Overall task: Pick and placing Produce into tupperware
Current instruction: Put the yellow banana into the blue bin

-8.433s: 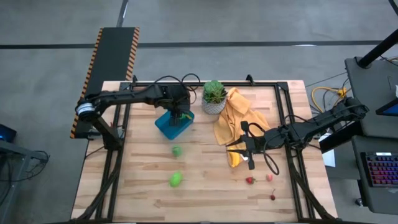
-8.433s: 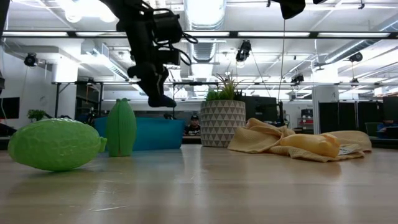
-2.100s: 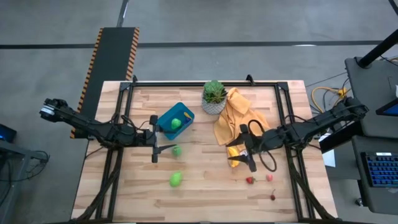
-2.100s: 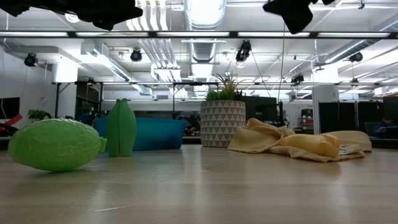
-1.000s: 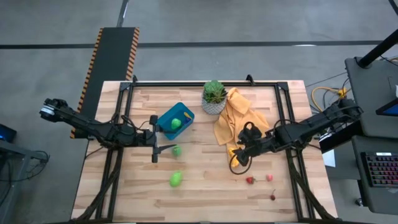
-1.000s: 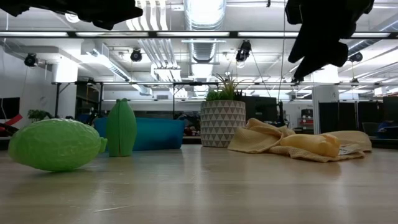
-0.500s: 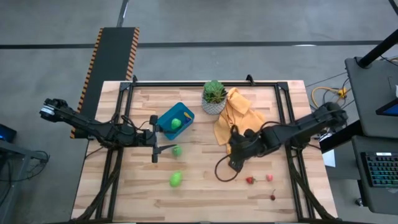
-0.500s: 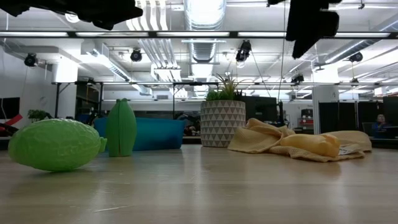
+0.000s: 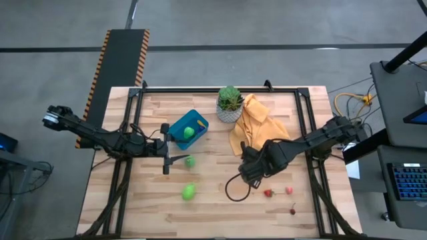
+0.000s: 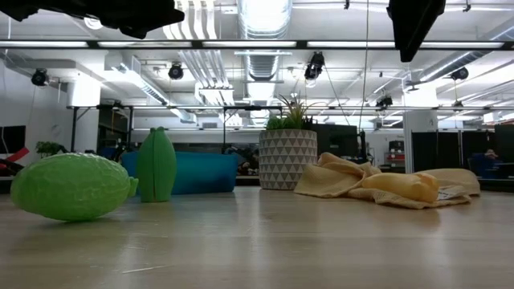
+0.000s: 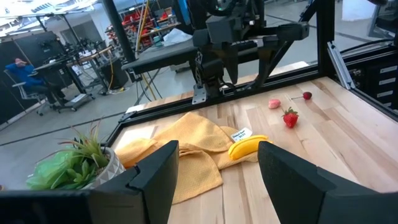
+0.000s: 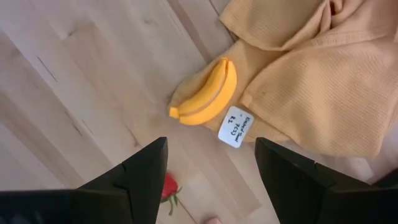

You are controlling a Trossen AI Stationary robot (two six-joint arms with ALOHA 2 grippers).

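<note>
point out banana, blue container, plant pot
banana (image 12: 208, 92): right wrist view, middle of its yellow body.
blue container (image 9: 179, 131): high view, bare blue wall beside the green piece.
plant pot (image 10: 287, 160): low view, patterned front.

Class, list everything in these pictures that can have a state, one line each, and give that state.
Tupperware: open, lidless, one green piece inside.
Banana: lying on the cloth's edge, not held.
Cloth: crumpled beside the plant pot.
Lime: loose on the table.
Small green piece: loose near the tupperware.
Strawberry: loose on the table.
Left gripper: open, empty.
Right gripper: open, empty, above the banana.
</note>
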